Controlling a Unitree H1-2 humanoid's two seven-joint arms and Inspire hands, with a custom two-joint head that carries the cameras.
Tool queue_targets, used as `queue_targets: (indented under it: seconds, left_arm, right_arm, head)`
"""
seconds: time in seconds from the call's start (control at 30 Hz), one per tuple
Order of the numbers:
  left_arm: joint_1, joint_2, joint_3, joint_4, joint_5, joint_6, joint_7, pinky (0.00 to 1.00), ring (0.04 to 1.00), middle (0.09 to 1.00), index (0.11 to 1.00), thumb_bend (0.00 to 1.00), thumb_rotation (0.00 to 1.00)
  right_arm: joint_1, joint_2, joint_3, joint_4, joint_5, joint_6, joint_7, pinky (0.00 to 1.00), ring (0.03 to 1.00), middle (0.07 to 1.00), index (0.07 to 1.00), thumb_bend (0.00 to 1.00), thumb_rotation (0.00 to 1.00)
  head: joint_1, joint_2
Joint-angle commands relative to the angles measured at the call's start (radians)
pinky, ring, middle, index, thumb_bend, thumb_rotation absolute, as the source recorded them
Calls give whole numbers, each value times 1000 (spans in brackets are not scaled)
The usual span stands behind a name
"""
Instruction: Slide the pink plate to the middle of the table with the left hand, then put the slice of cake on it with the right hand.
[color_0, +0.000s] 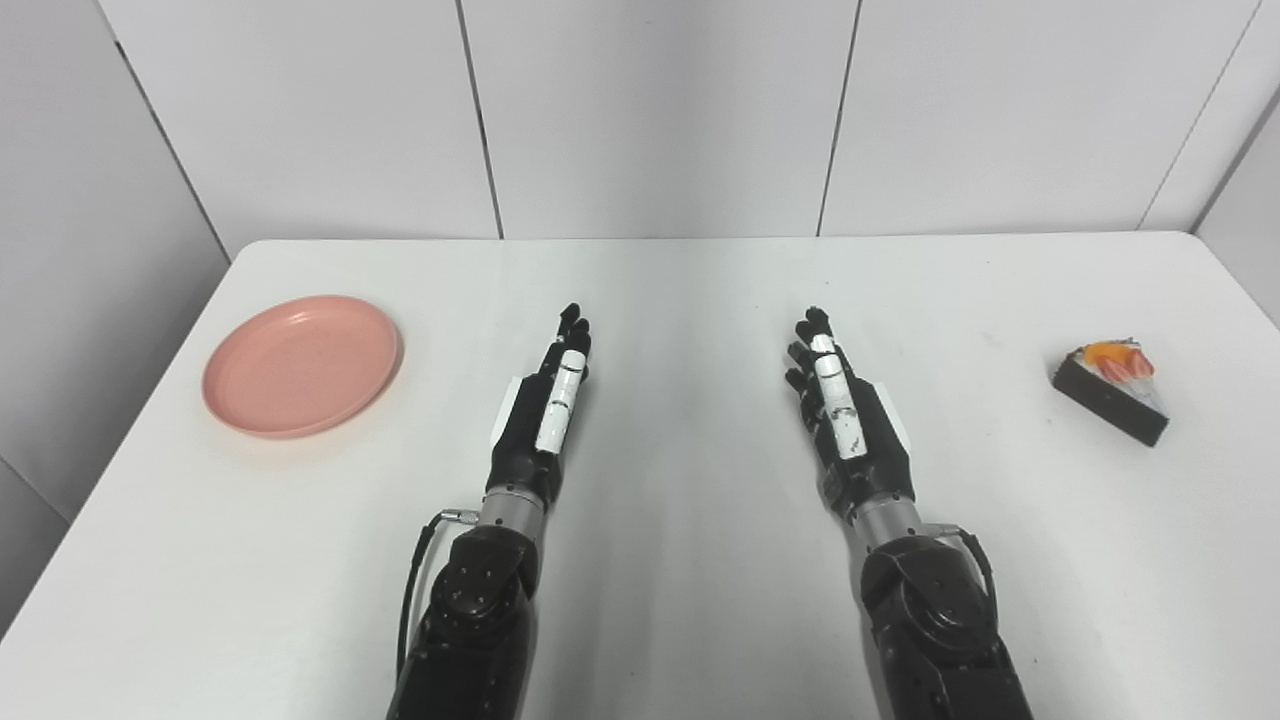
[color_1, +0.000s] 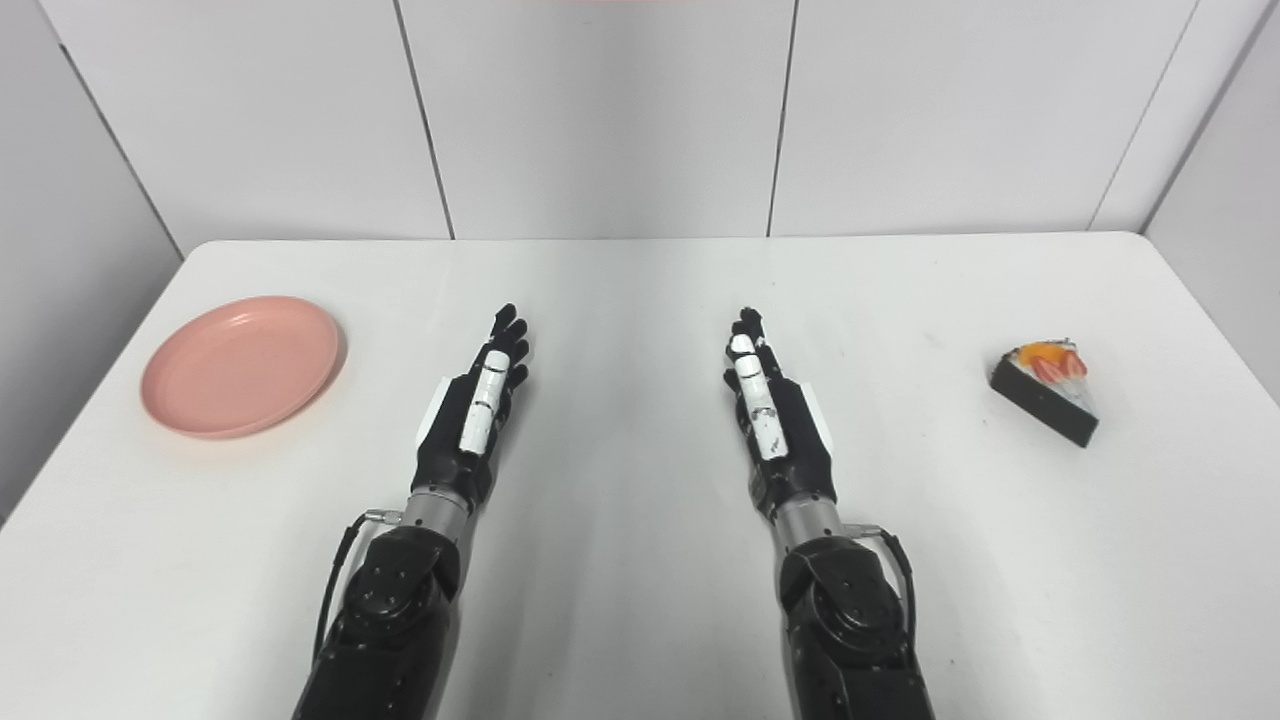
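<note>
While both hands (color_0: 545, 400) (color_0: 840, 405) flat, holding nothing: pink plate (color_0: 300, 365) bare at left, cake slice (color_0: 1112, 390) far right.

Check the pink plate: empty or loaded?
Empty. The pink plate shows only its bare inner surface; the slice of cake sits apart on the table's right side.

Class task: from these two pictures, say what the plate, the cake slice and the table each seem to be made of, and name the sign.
Plate: likely matte plastic; even pink, soft sheen.
Cake: dark, perhaps chocolate; fruit on top; real or replica unclear.
Table: smooth white, faintly glossy, maybe laminate.
</note>
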Motion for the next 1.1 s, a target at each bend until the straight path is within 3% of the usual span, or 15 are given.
queue_targets:
  seconds: [0.0, 0.03, 0.2, 0.43, 0.7, 1.07]
  left_arm:
    - [-36, -10, 2, 12, -1, -74, 11, 1000, 1000, 1000, 1000, 600, 1000]
    - [-42, -13, 3, 23, 3, -90, 16, 1000, 1000, 1000, 1000, 600, 1000]
    - [-94, -38, 36, 56, -51, -118, 26, 1000, 1000, 1000, 1000, 623, 1000]
    - [-177, -23, 128, 55, -126, -115, 57, 1000, 1000, 1000, 1000, 627, 1000]
    - [-272, 49, 235, 107, -163, -107, 111, 990, 991, 986, 986, 664, 1000]
    - [-328, 151, 293, 168, -173, -98, 143, 916, 893, 889, 890, 703, 1000]
  right_arm:
    - [-34, -3, 9, -13, -28, -54, -2, 1000, 1000, 1000, 1000, 661, 917]
    - [-30, -8, 7, -18, -25, -49, 3, 1000, 1000, 1000, 1000, 658, 919]
    - [-12, -40, 9, -34, -46, -36, 15, 1000, 1000, 1000, 1000, 636, 954]
    - [0, -72, 17, -40, -85, -63, 16, 1000, 1000, 1000, 1000, 600, 994]
    - [-2, -76, 12, -16, -77, -90, 22, 1000, 1000, 1000, 1000, 599, 955]
    - [0, -76, 8, -11, -70, -93, 26, 1000, 1000, 1000, 1000, 619, 933]
  head:
    - [2, 0]
    - [48, -14]
    - [146, -56]
    - [178, -74]
    - [196, -92]
    - [227, -103]
